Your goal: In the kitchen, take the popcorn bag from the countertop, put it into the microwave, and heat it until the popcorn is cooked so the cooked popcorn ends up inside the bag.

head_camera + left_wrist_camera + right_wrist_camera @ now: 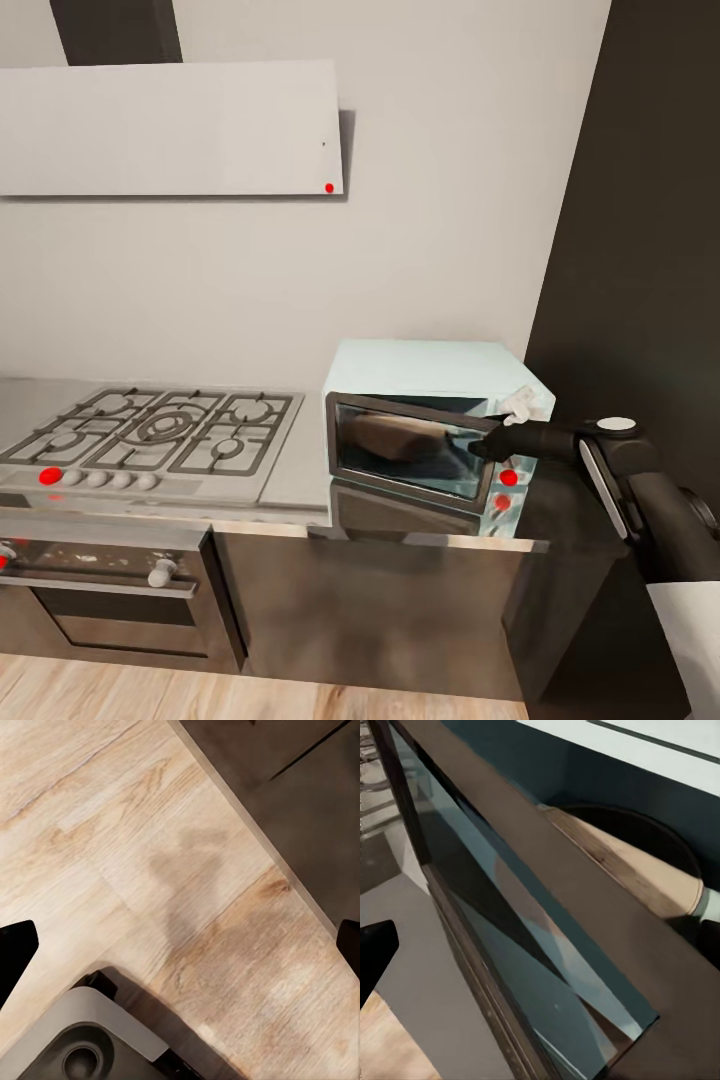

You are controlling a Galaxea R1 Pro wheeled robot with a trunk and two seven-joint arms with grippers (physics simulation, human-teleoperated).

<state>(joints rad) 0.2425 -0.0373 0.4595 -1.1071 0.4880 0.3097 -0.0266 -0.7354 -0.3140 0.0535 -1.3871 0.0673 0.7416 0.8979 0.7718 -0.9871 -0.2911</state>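
Note:
The pale mint-blue microwave point(430, 370) stands on the grey countertop point(297, 482), against a tall dark cabinet. Its dark glass door point(410, 455) hangs tilted and partly ajar. Behind the glass lies the tan-brown popcorn bag point(390, 437), also seen inside the cavity in the right wrist view point(637, 862). My right gripper point(488, 447) is at the door's upper right corner, open, with the door frame point(547, 900) running between its spread fingers. Down by the wood floor point(187, 870), my left gripper point(182, 941) hangs open and holds nothing. No popcorn pieces are visible.
A gas stove point(160, 430) with grey knobs sits left of the microwave, with a black oven point(110, 600) below and a flat white hood point(170, 125) above. The dark cabinet point(640, 250) walls off the right side. My grey base point(82, 1042) is beneath the left gripper.

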